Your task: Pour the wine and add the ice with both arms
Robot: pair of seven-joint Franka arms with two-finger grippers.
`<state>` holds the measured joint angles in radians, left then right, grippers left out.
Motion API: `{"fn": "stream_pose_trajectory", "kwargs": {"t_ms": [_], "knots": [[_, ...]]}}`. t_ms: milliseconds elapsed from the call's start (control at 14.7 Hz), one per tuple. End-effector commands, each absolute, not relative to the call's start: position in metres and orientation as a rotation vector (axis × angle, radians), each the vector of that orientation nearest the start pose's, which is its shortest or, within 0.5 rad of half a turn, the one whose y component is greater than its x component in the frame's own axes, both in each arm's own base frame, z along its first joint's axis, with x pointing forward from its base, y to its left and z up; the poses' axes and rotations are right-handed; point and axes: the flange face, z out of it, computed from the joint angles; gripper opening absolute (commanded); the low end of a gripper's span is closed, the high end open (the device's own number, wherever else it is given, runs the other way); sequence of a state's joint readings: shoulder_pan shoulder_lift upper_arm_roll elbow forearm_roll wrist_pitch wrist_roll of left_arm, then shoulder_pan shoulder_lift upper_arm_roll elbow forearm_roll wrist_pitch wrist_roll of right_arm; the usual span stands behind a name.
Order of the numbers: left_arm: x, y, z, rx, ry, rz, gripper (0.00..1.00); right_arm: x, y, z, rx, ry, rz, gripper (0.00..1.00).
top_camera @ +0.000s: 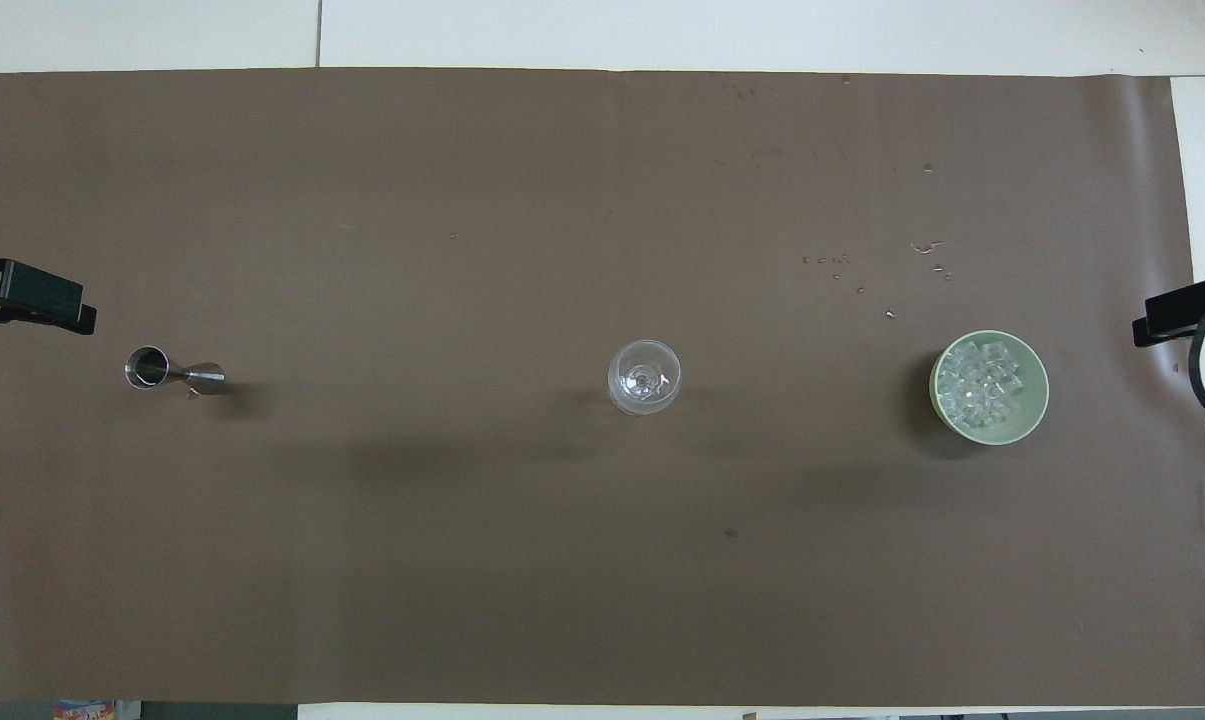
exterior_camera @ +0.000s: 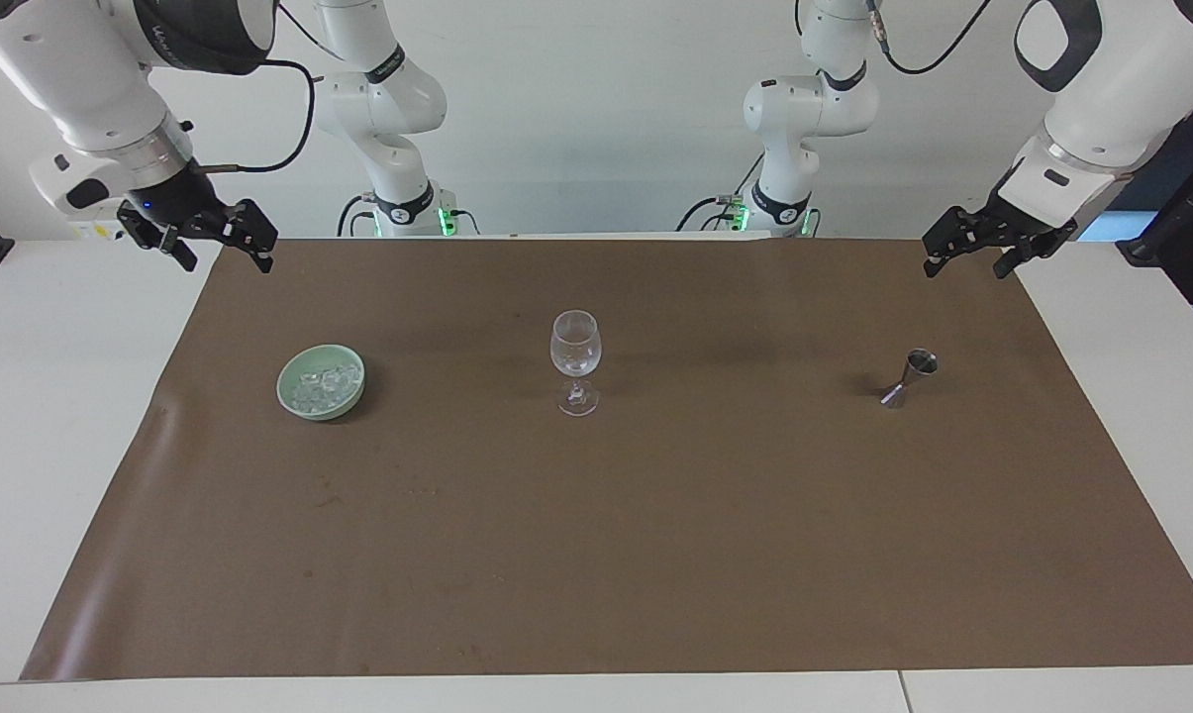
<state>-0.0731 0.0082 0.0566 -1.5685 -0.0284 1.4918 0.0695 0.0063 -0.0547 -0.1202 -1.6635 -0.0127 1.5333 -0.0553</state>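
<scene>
Facing view: brown mat (exterior_camera: pixel 616 555) covers most of the white surface (exterior_camera: pixel 51 446), w/ bare white strips at frame left, right and bottom.

Three things sit in a row across mid-frame, well apart. Green bowl (exterior_camera: pixel 321 381) at centre-left holds the ice (exterior_camera: pixel 324 380), a heap of clear chunks. Stemmed glass (exterior_camera: pixel 575 362) stands upright at centre. Steel jigger (exterior_camera: pixel 910 377) at centre-right stands upright too, though it looks tilted in both views. Wide open mat between each pair, and the whole lower half of the frame is bare mat down to the bottom edge.

Right hand (exterior_camera: pixel 222 248) hangs at upper left, over the mat's top corner, fingers wide, holding nothing. Left hand (exterior_camera: pixel 967 254) hangs at upper right, over the other top corner, fingers wide, also empty. Both are up in the air, well apart from the row.

Overhead view: bowl (top_camera: pixel 989 387) at mid-right w/ ice (top_camera: pixel 982 385) inside, glass (top_camera: pixel 644 377) at centre, jigger (top_camera: pixel 172 371) at mid-left. Left hand (top_camera: pixel 27 298) pokes in at the left edge of the frame, right hand (top_camera: pixel 1184 315) at the right edge, near the mat's side edge. A few small specks (top_camera: pixel 862 270) lie on the mat above and left of the bowl; can't tell what they are. Upper half of the mat is otherwise open.
</scene>
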Motion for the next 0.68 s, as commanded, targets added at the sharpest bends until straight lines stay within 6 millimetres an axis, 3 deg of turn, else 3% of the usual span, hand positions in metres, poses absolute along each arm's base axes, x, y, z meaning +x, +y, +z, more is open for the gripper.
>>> {"fn": "stream_pose_trajectory", "kwargs": {"t_ms": [0,272,612], "knots": [[0.544,-0.012,0.613,-3.146,0.182,0.140,1.00,0.527,-0.062,0.609,-3.123,0.114,0.093,1.00],[0.544,-0.010,0.613,-3.142,0.242,0.142,1.00,0.527,-0.063,0.608,-3.124,0.107,0.095,1.00],[0.548,0.000,0.613,-3.159,0.181,0.151,1.00,0.526,-0.062,0.608,-3.122,0.109,0.104,1.00]]}}
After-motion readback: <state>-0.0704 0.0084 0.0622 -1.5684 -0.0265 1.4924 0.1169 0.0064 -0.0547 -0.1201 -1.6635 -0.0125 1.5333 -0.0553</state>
